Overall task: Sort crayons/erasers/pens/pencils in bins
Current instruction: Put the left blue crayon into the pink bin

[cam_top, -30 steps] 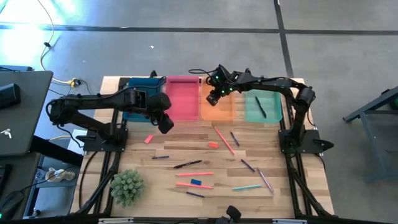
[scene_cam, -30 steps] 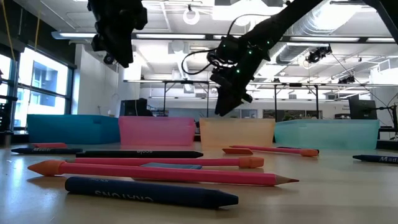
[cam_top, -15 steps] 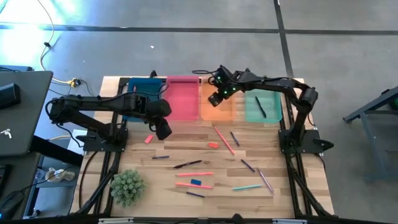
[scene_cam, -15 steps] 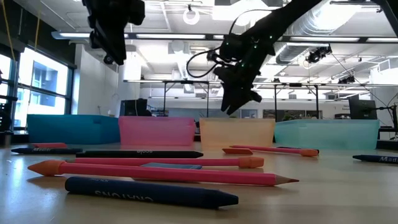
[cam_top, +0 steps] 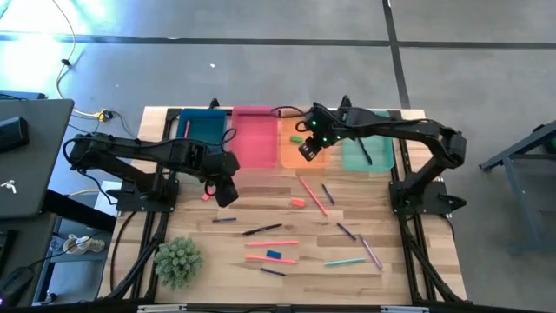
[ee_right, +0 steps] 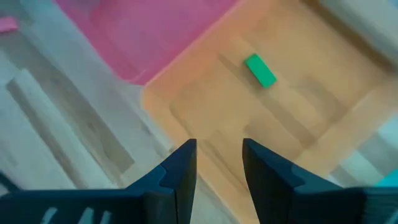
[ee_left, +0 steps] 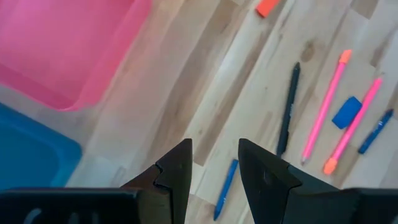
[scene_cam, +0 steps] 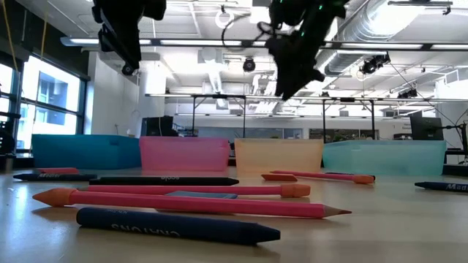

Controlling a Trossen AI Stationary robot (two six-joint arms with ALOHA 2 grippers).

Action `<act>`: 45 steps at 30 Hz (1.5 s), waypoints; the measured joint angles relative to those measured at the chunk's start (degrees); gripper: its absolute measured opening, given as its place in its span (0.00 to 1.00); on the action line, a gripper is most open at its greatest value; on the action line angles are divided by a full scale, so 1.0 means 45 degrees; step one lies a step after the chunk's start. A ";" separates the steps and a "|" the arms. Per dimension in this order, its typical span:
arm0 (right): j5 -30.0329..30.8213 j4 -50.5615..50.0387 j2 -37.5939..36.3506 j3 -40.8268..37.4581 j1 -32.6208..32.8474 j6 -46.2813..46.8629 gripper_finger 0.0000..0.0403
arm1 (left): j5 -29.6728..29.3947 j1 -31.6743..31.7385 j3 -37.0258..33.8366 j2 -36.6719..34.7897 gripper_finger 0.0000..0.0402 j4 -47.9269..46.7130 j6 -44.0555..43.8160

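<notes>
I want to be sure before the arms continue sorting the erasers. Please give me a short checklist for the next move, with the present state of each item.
1. Green eraser lies inside the orange bin: ok.
2. Right gripper is empty, fingers apart, above the orange bin's near edge: ok.
3. Left gripper is empty, fingers apart, over bare table near the pink bin: ok.
4. Blue eraser is still on the table, between pink sticks: not ok.
5. Pink-red eraser is still on the table: not ok.
6. Another small pink-red piece beside the left gripper is an eraser: cannot tell.
</notes>
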 joint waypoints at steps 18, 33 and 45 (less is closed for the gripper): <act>0.1726 -0.3870 -0.2681 0.0000 0.1470 -0.0266 0.30 | -0.0241 -0.1347 0.0000 0.0004 0.47 0.0218 -0.2196; 0.3198 -0.6029 -0.3381 0.0000 0.2399 -0.0444 0.30 | -0.0175 -0.1461 0.0005 0.1843 0.47 0.0904 -0.1429; 0.3139 -0.6239 -0.5397 -0.2198 0.2424 0.0689 0.30 | -0.0060 -0.2562 0.0001 0.2368 0.47 0.0754 -0.1434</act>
